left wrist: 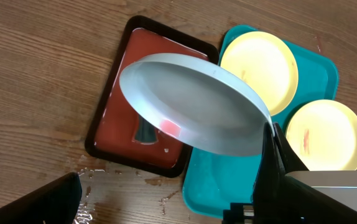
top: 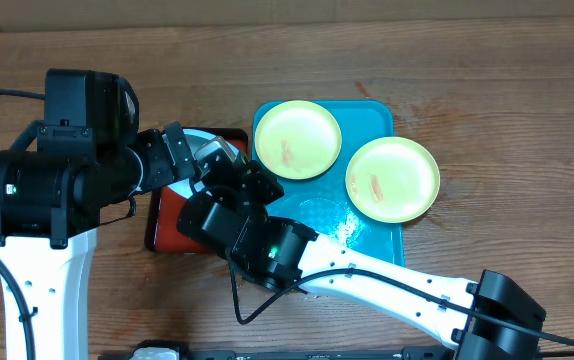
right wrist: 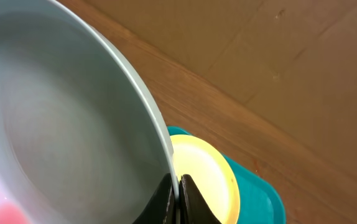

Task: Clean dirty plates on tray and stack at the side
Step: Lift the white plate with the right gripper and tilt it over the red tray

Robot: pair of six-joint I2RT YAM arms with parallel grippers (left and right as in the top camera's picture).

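— Over the red tray [left wrist: 119,118], we have the pale plate [left wrist: 197,106] up in the air and tilted, with the right gripper [right wrist: 178,196] pinching its rim edge-on. What needs care?
— That red smear [left wrist: 171,127] near the low rim. It's the only dirt we can see on this one, so our wipe should go there, not across the clean middle.
— And the left gripper [left wrist: 173,155]?
— Spread wide, holding nothing we can make out, one finger [left wrist: 278,162] just by the plate's rim. We'd judge a thin pinch like the right's will twist if we press hard, so push lightly and towards the pinch.
— Keep it over the red tray?
— Yes, so drips land there. Water [left wrist: 88,177] already lies on the surface [left wrist: 35,74] beside it.
— The others?
— Two yellow plates [left wrist: 259,62] wait on the blue tray [left wrist: 228,180], both streaked orange. Nothing is stacked at the side yet, so this one would go down first on the bare surface.
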